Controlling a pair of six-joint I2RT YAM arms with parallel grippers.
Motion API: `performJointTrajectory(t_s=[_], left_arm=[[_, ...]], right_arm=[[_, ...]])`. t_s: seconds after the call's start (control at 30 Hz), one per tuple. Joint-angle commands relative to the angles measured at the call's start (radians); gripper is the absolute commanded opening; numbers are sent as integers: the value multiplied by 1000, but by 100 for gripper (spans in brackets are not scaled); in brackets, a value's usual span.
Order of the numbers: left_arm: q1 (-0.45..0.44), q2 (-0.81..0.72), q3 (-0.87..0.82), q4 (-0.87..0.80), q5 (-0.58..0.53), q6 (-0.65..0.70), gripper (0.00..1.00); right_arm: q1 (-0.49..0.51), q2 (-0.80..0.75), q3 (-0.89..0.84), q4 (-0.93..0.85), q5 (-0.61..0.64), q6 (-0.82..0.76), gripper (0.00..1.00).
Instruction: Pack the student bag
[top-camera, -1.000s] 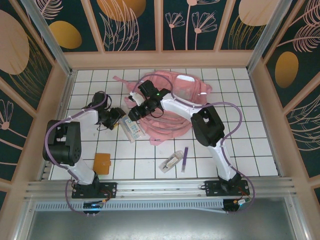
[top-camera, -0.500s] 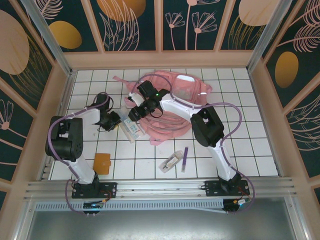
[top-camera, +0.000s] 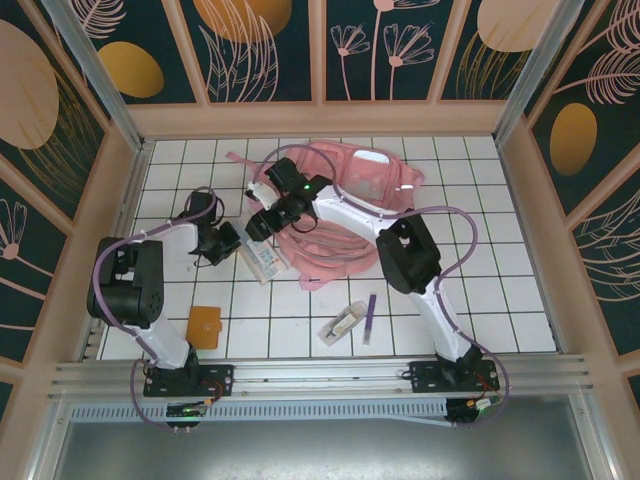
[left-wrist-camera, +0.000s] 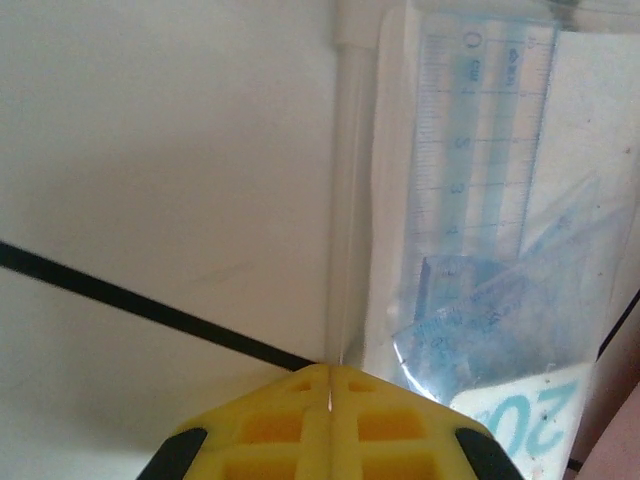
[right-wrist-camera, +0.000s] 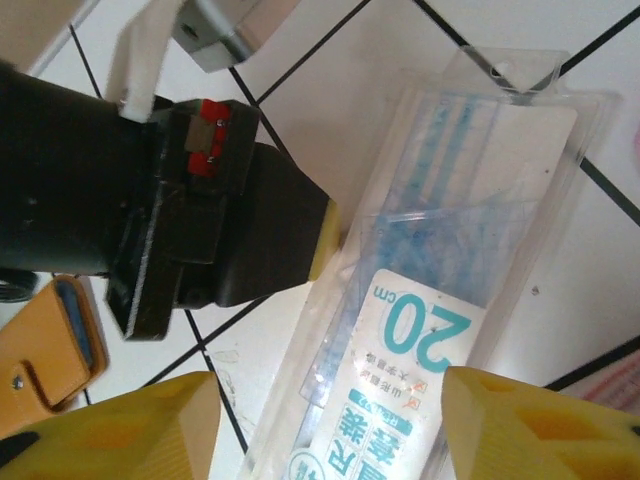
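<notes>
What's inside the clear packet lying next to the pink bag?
The clear packet holds a blue ruler, what looks like a protractor, and a printed card marked 20 cm. Anything behind that card is covered.

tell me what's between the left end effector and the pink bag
A clear ruler set pack lies on the tiles between the left end effector and the student bag, as the top view shows.

Student bag (top-camera: 360, 185) is partly covered on its 9 o'clock side by the right arm (top-camera: 345, 212) in top view; ruler pack (right-wrist-camera: 430, 310) is cropped at 6 o'clock in right wrist view and at 3 o'clock in left wrist view, print blurred there; orange case (right-wrist-camera: 45, 350) is cropped at 8 o'clock; clear packet (top-camera: 343, 322) is too small to be identified.
</notes>
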Motion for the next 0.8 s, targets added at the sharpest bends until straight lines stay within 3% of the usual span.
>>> performJointTrajectory(t_s=[0.0,0.13,0.37,0.5,0.7,0.77], left_arm=[[13,-25,-94,-145,-62,-3,0],[13,-82,-124,-164,-75,-7,0],[12,-109,-128,-175,-72,-13,0],[16,-120,-144,-160,-65,-28,0],[24,-103,-137,-92,14,-51,1],[24,-92,-135,-63,63,-61,1]], right_arm=[[61,81,78,-76,128,-23,63],[64,187,230,-167,206,8,63],[31,276,324,-222,97,16,64],[48,336,354,-320,164,-41,63],[40,309,232,-325,163,-54,54],[41,307,236,-333,162,-60,43]])
